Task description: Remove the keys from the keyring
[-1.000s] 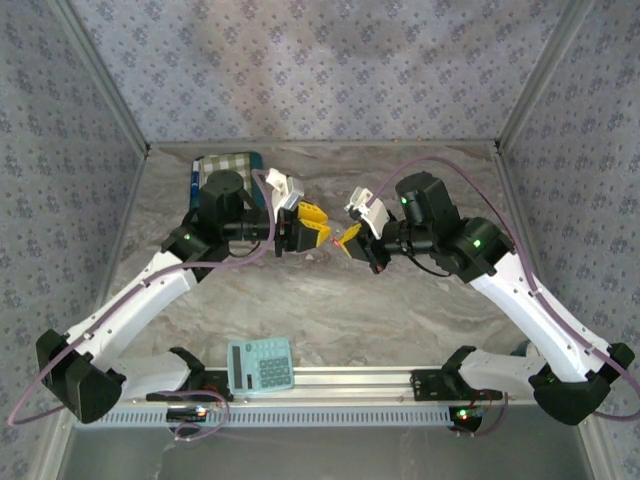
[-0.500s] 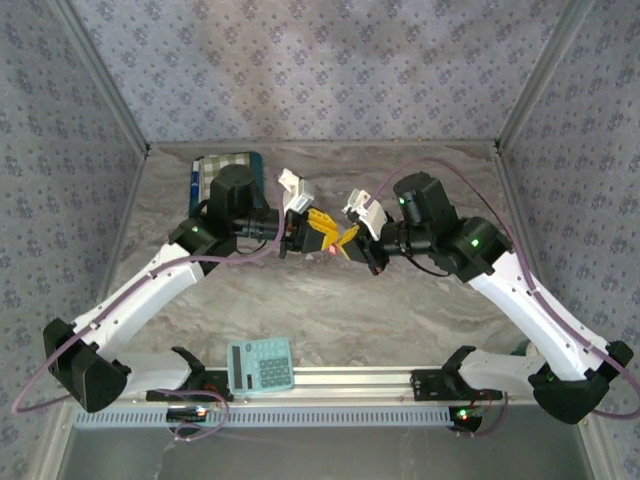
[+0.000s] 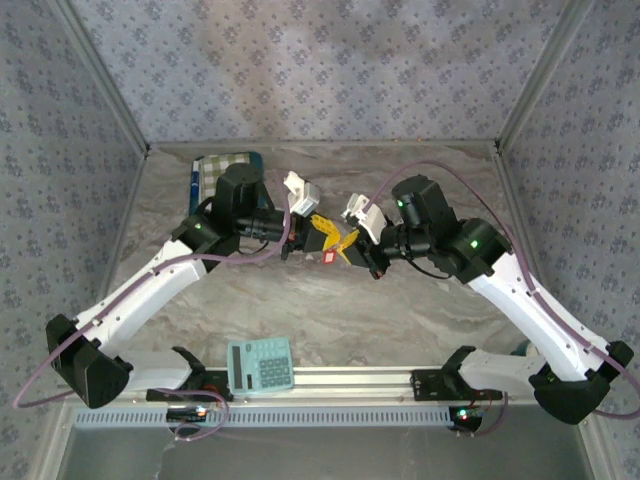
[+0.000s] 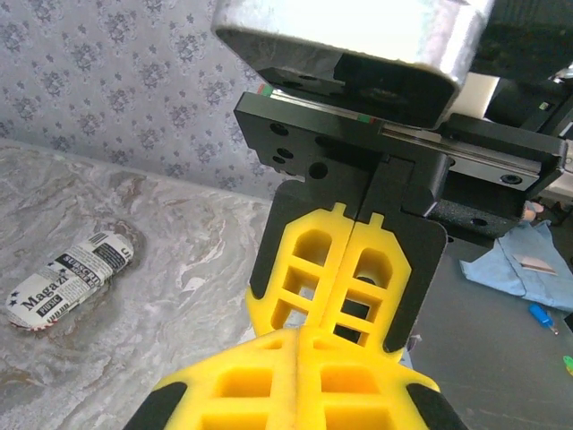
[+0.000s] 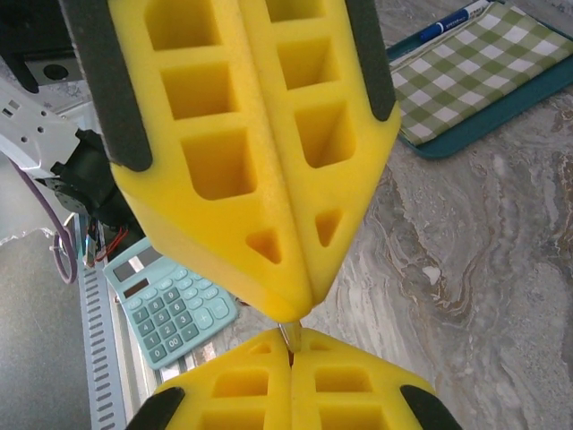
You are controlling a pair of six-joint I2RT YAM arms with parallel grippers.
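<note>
The two grippers meet tip to tip above the middle of the marble table. The left gripper (image 3: 322, 229) is shut, its yellow fingers (image 4: 224, 381) pressed flat together. Facing it, the right gripper (image 3: 347, 243) is shut too. In the right wrist view a thin metal sliver of the keyring (image 5: 288, 334) runs from the left gripper's tip into the seam of the right gripper (image 5: 291, 345). The keyring's tag, a tiny red piece (image 3: 328, 257), hangs just below the meeting point. The rest of the keyring is hidden by the foam fingers.
A teal calculator (image 3: 261, 365) lies at the near edge between the arm bases. A teal tray with a green checked cloth (image 3: 226, 164) and a blue pen (image 5: 452, 20) sits at the back left. A newspaper-print pouch (image 4: 72, 269) lies on the marble.
The left gripper has moved right to the right gripper's tip and closed its jaws. The right gripper stayed shut and hardly moved.
</note>
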